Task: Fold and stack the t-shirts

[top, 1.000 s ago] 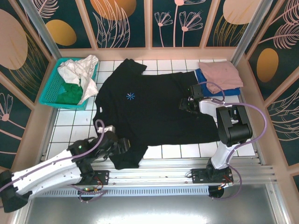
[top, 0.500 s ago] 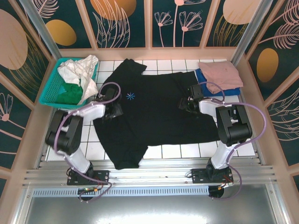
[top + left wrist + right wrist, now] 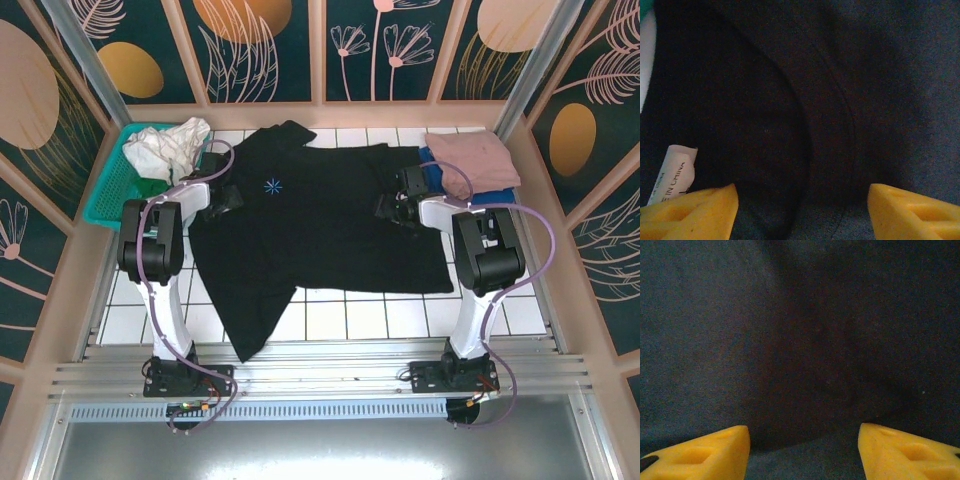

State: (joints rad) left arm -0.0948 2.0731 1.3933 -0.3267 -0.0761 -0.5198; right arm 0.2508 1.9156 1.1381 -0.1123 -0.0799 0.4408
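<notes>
The large black t-shirt (image 3: 320, 225) lies spread across the white tiled table, its pale-blue starburst (image 3: 272, 185) toward the far left. My left gripper (image 3: 226, 192) rests low on its left shoulder, beside the basket. In the left wrist view the yellow fingers (image 3: 695, 210) stand apart over black cloth (image 3: 865, 75), with a white label (image 3: 675, 172) beside them. My right gripper (image 3: 386, 208) sits on the shirt's right side. Its fingers (image 3: 900, 450) are also spread over dark cloth (image 3: 790, 315). A folded dusty-pink t-shirt (image 3: 470, 155) lies on a blue one (image 3: 500, 192) at the far right.
A teal mesh basket (image 3: 108, 195) holding white cloth (image 3: 170, 145) and green cloth stands at the far left, close to the left arm. Patterned walls enclose the table on three sides. Bare tiles (image 3: 350, 320) lie in front of the shirt.
The left arm swung from the near edge to the shirt's far left shoulder. The black shirt shifted toward the back and left. The right gripper moved slightly back with it.
</notes>
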